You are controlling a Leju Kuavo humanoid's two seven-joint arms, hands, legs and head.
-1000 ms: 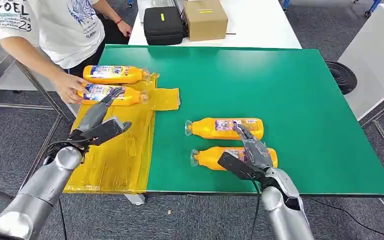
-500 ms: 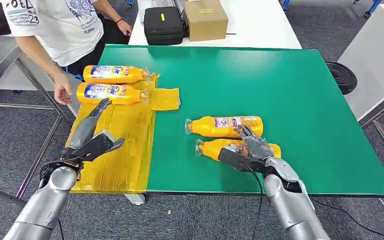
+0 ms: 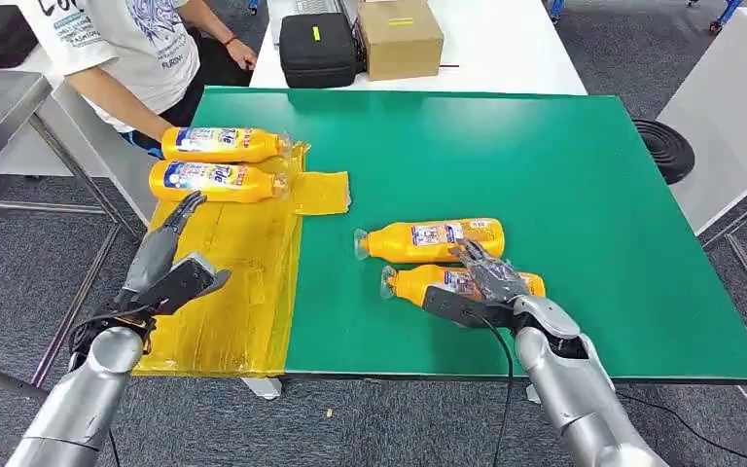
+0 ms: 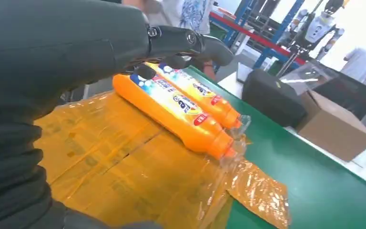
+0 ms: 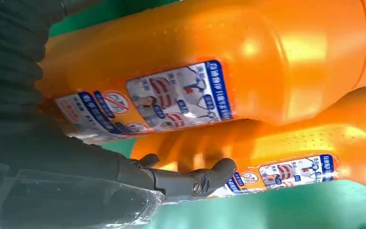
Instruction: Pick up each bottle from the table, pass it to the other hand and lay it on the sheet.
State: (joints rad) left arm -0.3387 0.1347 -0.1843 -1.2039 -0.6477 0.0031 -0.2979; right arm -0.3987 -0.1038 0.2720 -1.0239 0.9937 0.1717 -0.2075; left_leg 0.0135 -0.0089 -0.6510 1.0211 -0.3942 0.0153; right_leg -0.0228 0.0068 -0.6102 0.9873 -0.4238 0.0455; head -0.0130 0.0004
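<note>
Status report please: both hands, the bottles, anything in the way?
Left hand open above yellow plastic sheet. Right hand on nearest orange plastic bottle, grip unclear. Nothing obstructing.

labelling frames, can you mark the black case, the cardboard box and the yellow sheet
black case (image 3: 319,49), head view, middle of its top face
cardboard box (image 3: 400,36), head view, middle of its brown top
yellow sheet (image 3: 238,292), head view, bare stretch below the two bottles lying on it
</note>
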